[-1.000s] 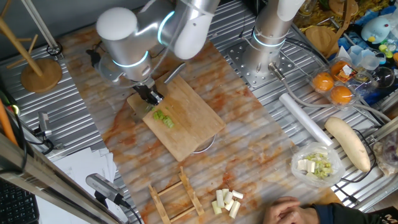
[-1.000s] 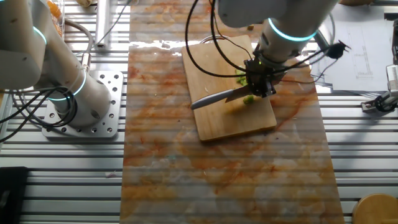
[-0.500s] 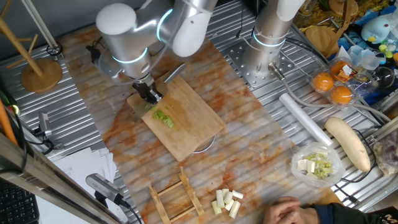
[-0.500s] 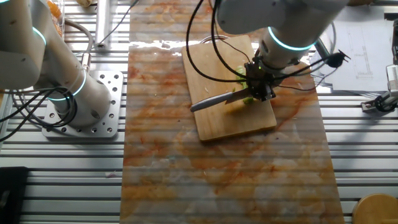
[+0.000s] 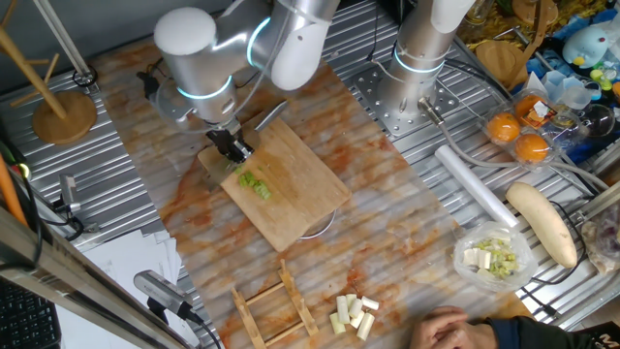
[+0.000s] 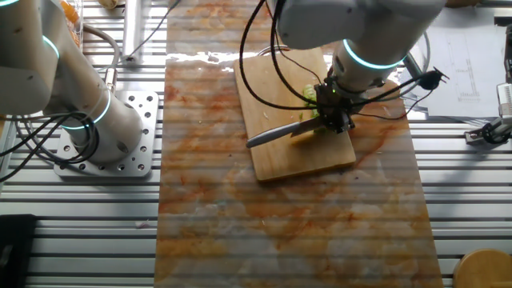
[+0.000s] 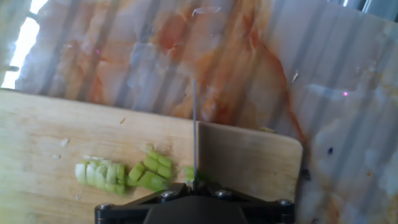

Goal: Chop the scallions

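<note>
Bare cutting board (image 5: 295, 189) beyond scallions (image 5: 255, 185); wooden rack (image 5: 274, 308) near its corner.

- The scallions (image 7: 121, 175): bright green bits, paler whitish green toward the left of the hand view.
- The cutting board (image 5: 291, 189): light tan wood.
- The mat (image 6: 288, 216) under it: pale marbled grey with orange-red streaks.
- The table (image 5: 126, 208): ribbed silver metal.
- The end effector (image 5: 232, 147): black, on a silver arm with a glowing cyan ring.
- The knife (image 6: 280, 132) blade: grey steel.
</note>
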### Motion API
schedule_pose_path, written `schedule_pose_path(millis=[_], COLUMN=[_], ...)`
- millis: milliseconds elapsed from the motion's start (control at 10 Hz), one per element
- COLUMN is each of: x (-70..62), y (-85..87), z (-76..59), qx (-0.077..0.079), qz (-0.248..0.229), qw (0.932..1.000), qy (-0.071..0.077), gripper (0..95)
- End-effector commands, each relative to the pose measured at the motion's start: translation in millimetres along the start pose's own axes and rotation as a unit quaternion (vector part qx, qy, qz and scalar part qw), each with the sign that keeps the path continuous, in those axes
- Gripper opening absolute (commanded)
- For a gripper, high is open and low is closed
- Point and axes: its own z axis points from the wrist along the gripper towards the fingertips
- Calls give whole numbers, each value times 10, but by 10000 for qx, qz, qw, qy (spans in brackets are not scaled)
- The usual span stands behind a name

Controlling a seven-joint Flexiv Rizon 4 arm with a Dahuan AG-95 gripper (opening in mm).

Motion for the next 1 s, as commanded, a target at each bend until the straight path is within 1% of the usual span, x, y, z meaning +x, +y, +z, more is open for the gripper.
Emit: schedule_pose_path(millis=[100, 200, 300, 400, 500, 700, 800, 1000], x=[-84, -177, -230, -243, -214, -157, -139, -123], y=[75, 140, 180, 197, 232, 285, 323, 358], z=[181, 180, 141, 102, 14, -147, -207, -252], qx=[-274, -201, -141, -32, -121, -140, -363, -444], qz=[279, 379, 431, 381, 408, 379, 492, 487], qw=[9987, 9986, 9987, 9991, 9991, 9992, 9981, 9978], qy=[-328, -309, -244, -177, -88, 80, 92, 102], gripper=[0, 0, 0, 0, 0, 0, 0, 0])
